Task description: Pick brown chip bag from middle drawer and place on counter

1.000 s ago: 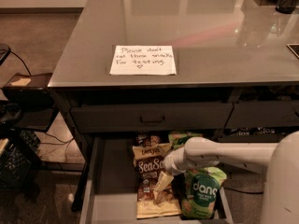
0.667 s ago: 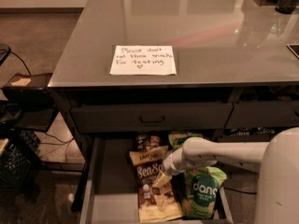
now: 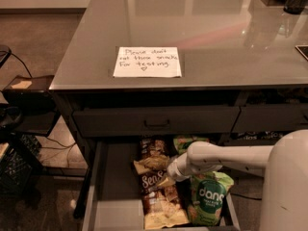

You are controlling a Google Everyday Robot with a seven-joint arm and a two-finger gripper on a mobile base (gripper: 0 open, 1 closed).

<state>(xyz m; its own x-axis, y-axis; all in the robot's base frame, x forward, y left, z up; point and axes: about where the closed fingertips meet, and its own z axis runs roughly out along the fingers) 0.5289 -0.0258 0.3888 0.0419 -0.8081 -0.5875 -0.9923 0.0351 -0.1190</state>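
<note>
The brown chip bag (image 3: 161, 201) lies lengthwise in the open middle drawer (image 3: 115, 186), its cream top band crumpled and its "Sea Salt" script showing. My gripper (image 3: 163, 171) reaches in from the right on a white arm and is closing on the bag's upper part, at the right end of the script. The glossy grey counter (image 3: 216, 32) spreads above the drawer.
A green-and-white "dang" bag (image 3: 209, 196) lies right of the brown bag under my arm, with another green bag (image 3: 185, 142) behind it. A smaller dark brown bag (image 3: 151, 147) lies at the drawer's back. A handwritten note (image 3: 147, 61) sits on the counter. A closed drawer front (image 3: 156, 123) is above. A black crate (image 3: 14, 167) stands at left.
My gripper has moved down slightly at the brown bag. The bag's top has crumpled and the bag has shifted slightly.
</note>
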